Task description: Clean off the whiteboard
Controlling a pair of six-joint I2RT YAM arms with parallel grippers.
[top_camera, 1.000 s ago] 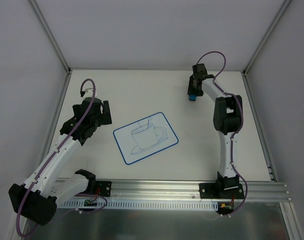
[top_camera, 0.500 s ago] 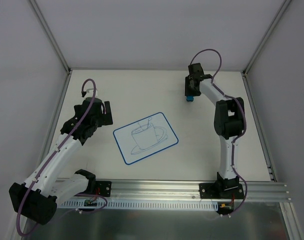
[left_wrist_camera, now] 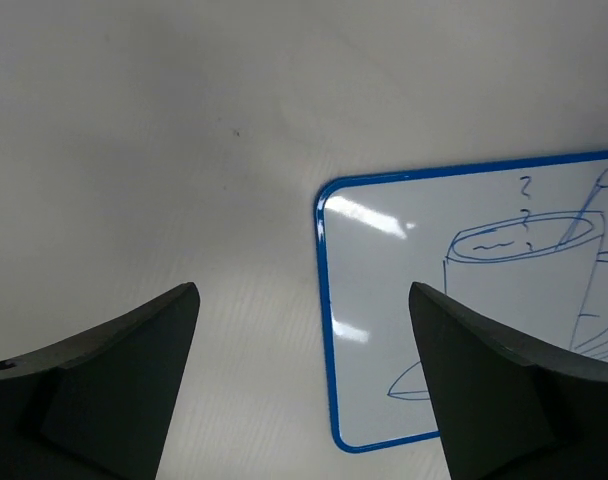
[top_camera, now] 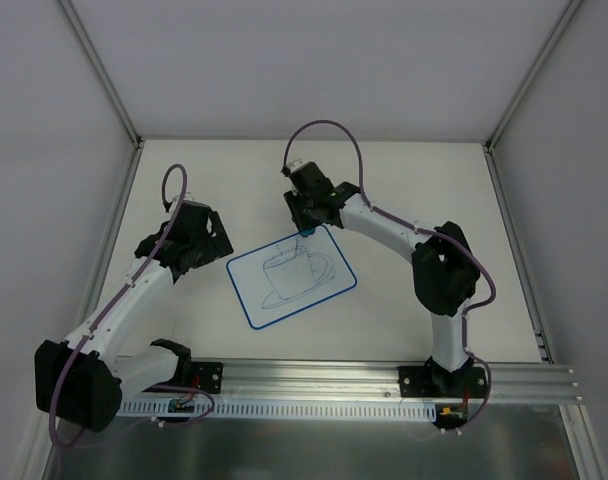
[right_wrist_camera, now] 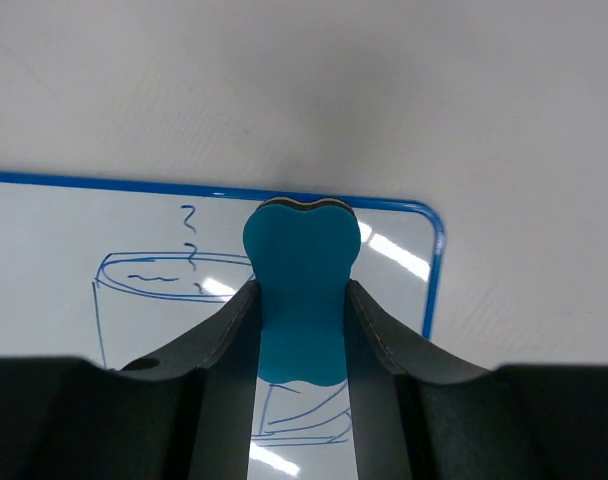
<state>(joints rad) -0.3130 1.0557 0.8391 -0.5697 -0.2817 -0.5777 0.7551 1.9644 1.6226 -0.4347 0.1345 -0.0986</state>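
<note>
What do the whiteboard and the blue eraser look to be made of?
Whiteboard: glossy coated white panel, judging by the bright glare patches, with a thin blue rim, probably plastic. Eraser: matte blue, likely soft foam, since it bulges above the pinching fingers of the right end effector; a thin dark layer edges its tip, perhaps felt.

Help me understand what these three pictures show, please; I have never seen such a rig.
These are two robot arms, left and right, bolted to the near edge of a table. The wide picture looks down from above; the other two come from cameras on each wrist, so the dark shapes are that arm's fingers. On the table lies a whiteboard with a cup-and-saucer drawing. The right gripper is shut on a blue eraser at the board's far edge. The left gripper is open and empty, beside the board.
</note>
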